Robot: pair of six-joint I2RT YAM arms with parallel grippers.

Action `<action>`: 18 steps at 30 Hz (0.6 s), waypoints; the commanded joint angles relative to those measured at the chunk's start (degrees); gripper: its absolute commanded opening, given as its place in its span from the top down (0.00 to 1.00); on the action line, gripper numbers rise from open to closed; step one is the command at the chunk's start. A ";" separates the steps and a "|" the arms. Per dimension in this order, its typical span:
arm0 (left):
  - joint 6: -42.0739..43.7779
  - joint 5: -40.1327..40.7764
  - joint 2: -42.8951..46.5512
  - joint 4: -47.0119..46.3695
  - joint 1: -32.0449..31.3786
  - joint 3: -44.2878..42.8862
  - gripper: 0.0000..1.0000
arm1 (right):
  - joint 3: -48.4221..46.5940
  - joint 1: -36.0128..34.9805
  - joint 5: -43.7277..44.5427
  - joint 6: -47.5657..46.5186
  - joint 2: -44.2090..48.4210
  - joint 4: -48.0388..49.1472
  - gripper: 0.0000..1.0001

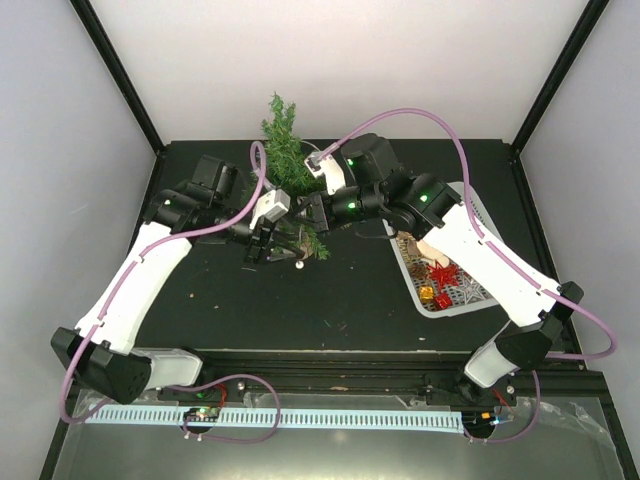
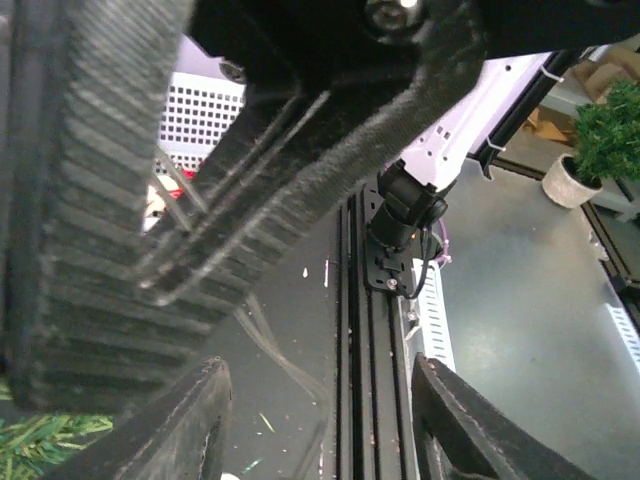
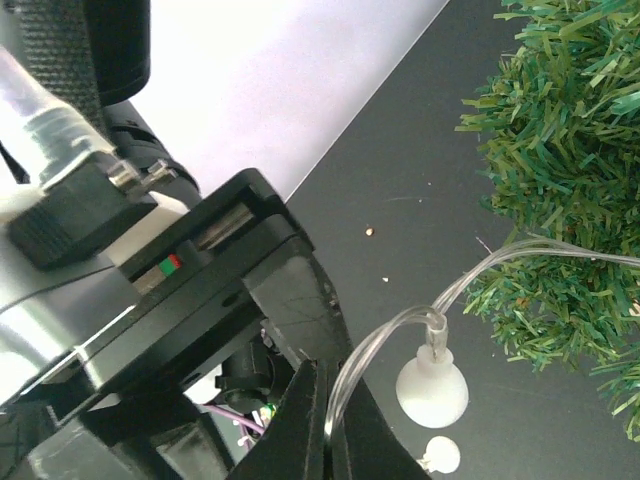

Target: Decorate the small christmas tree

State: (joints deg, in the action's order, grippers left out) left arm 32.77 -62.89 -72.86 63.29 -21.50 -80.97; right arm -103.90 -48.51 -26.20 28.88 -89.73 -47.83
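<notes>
The small christmas tree (image 1: 283, 150) stands at the back middle of the black table; its branches fill the right edge of the right wrist view (image 3: 570, 180). My right gripper (image 1: 306, 210) is beside the tree's lower branches. It (image 3: 332, 425) is shut on a clear light string (image 3: 470, 280), with a white round bulb (image 3: 432, 392) hanging just past the fingertips. My left gripper (image 1: 260, 243) is at the tree's lower left, open (image 2: 320, 435). The clear string (image 2: 265, 345) runs loosely across the gap between its fingers. One more bulb (image 1: 299, 266) hangs above the table.
A white basket (image 1: 478, 235) at the right holds red and gold ornaments (image 1: 440, 275). The right arm's ribbed black gripper body (image 2: 90, 200) fills the upper left of the left wrist view, very close. The black frame rail (image 2: 370, 360) marks the table's near edge.
</notes>
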 commanded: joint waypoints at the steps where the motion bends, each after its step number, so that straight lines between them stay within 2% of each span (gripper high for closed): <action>1: -0.51 -2.66 -2.08 -2.25 -0.39 -0.42 0.55 | -0.47 -0.48 -1.83 0.47 -0.46 2.06 0.99; 3: -0.06 -2.77 -2.35 -1.88 -0.42 -0.47 0.65 | -0.52 -0.54 -1.84 0.39 -0.54 2.13 0.99; 6: 1.02 -2.22 -2.44 -0.90 -0.48 -0.75 0.97 | -0.52 -0.55 -1.76 0.30 -0.54 1.98 0.99; 11: 5.23 0.91 -0.89 4.35 -0.39 -2.86 0.98 | -0.45 -0.53 -1.83 -0.29 -0.35 1.52 0.98; 14: 6.63 3.27 2.48 7.13 -0.39 -3.88 0.98 | -0.34 -0.53 -2.21 -0.88 -0.19 1.33 0.90; 16: 8.22 4.97 3.82 9.26 -0.30 -4.70 0.99 | -0.34 -0.55 -2.13 -1.30 0.17 1.30 0.76; 18: 8.91 7.50 5.18 10.88 -0.23 -5.66 0.98 | -0.35 -0.60 -1.24 -1.88 0.73 1.34 0.53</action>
State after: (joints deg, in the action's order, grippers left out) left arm 37.52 -59.72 -71.37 68.36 -21.52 -82.65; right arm -103.90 -48.84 -27.57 28.62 -89.76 -47.44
